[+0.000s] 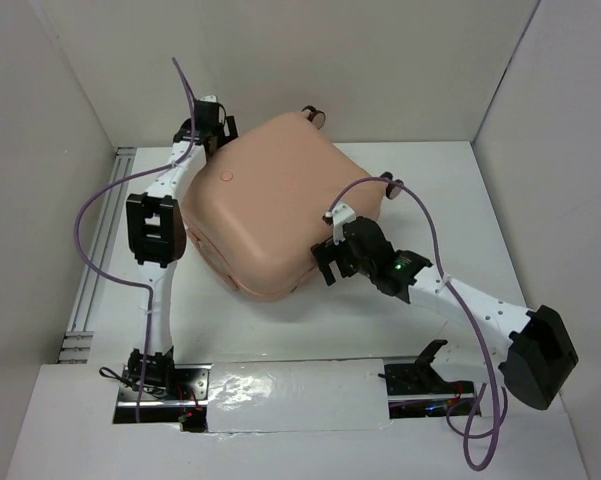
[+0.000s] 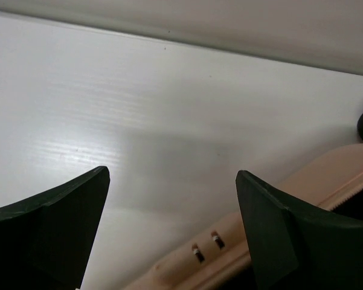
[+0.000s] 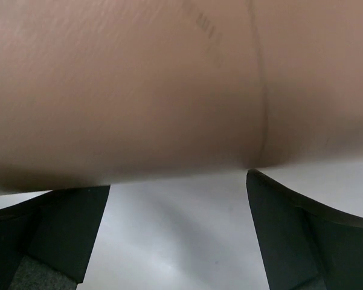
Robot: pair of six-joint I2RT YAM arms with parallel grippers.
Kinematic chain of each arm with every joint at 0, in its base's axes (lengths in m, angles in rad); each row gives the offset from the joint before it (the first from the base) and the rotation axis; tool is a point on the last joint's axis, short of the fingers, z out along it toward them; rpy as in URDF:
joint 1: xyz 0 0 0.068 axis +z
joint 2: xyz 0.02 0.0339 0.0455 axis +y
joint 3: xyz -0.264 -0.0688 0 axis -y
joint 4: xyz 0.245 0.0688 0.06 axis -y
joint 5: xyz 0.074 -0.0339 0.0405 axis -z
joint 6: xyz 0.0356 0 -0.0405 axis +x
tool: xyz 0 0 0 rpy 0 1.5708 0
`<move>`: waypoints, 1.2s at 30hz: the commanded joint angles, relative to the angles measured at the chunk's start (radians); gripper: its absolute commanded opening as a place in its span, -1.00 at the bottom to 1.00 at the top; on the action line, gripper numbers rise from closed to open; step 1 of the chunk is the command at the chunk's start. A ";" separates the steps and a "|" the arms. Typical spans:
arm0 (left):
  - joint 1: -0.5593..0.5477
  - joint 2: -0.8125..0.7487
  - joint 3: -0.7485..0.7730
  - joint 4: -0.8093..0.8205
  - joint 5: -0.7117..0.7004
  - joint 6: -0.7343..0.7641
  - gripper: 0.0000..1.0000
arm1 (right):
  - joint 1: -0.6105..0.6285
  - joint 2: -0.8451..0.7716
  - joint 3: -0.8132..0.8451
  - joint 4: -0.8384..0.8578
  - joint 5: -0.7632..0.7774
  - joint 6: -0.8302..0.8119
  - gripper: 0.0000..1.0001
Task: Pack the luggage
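The luggage (image 1: 275, 200) is a pale peach-pink hard-shell suitcase lying closed on the white table, with a dark wheel (image 1: 314, 116) at its far edge. My left gripper (image 1: 212, 122) is open and empty at its far left corner; the left wrist view shows the shell edge (image 2: 187, 257) with two small rivets between the fingers (image 2: 272, 229). My right gripper (image 1: 332, 262) is open and empty at the suitcase's near right side. In the right wrist view the shell (image 3: 139, 84) fills the top, just above the fingers (image 3: 290, 229).
White walls enclose the table on the left, back and right. A metal rail (image 1: 90, 290) runs along the left edge. A taped strip (image 1: 290, 385) lies at the near edge between the arm bases. Purple cables loop over both arms.
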 commanded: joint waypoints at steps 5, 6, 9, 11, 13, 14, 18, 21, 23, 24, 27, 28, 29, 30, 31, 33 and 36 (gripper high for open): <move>0.087 -0.242 0.155 -0.243 -0.003 -0.122 0.98 | -0.024 -0.137 0.036 -0.018 -0.028 0.128 1.00; 0.101 -0.303 0.146 -0.243 -0.003 -0.122 0.98 | -0.024 -0.172 0.027 -0.018 -0.051 0.128 1.00; 0.147 -0.415 0.146 -0.243 -0.054 -0.088 0.98 | -0.034 -0.229 0.006 -0.018 -0.051 0.146 1.00; 0.172 -0.466 0.146 -0.243 -0.073 -0.074 0.98 | -0.044 -0.229 0.015 -0.018 -0.060 0.146 1.00; 0.222 -0.509 0.158 -0.277 -0.073 -0.074 0.98 | -0.044 -0.209 0.030 -0.009 -0.080 0.156 1.00; 0.238 -0.552 0.159 -0.301 -0.073 -0.086 0.98 | -0.044 -0.209 0.039 -0.009 -0.080 0.156 1.00; 0.293 -0.749 -0.113 -0.430 0.009 -0.169 0.98 | -0.008 -0.197 0.001 0.025 -0.050 0.179 0.96; 0.266 -1.006 -0.449 -0.434 0.069 -0.336 0.98 | -0.008 -0.206 -0.008 0.014 -0.013 0.179 0.94; 0.235 -1.160 -0.854 -0.360 0.069 -0.496 0.98 | 0.001 -0.197 0.005 0.003 -0.013 0.169 0.94; 0.219 -1.237 -0.981 -0.255 0.092 -0.526 0.98 | 0.013 -0.197 0.015 0.003 -0.004 0.169 0.94; 0.173 -1.475 -1.315 -0.182 0.106 -0.596 0.98 | 0.022 -0.154 0.024 0.003 0.015 0.214 0.94; 0.161 -1.509 -1.354 -0.214 0.079 -0.609 0.98 | 0.022 -0.134 0.024 0.018 0.039 0.225 0.94; 0.146 -1.553 -1.389 -0.246 0.033 -0.632 0.98 | 0.035 -0.134 0.010 0.057 0.052 0.252 0.94; 0.146 -1.568 -1.401 -0.260 0.033 -0.632 0.96 | 0.045 -0.119 -0.001 0.080 0.064 0.263 0.94; 0.117 -1.577 -1.427 -0.277 0.033 -0.632 0.93 | 0.045 -0.103 -0.011 0.119 0.075 0.272 0.94; 0.087 -1.577 -1.463 -0.268 0.078 -0.622 0.87 | 0.054 -0.088 0.004 0.135 0.085 0.286 0.94; 0.029 -1.546 -1.532 -0.217 0.068 -0.672 0.85 | 0.055 -0.076 0.022 0.135 0.124 0.295 0.96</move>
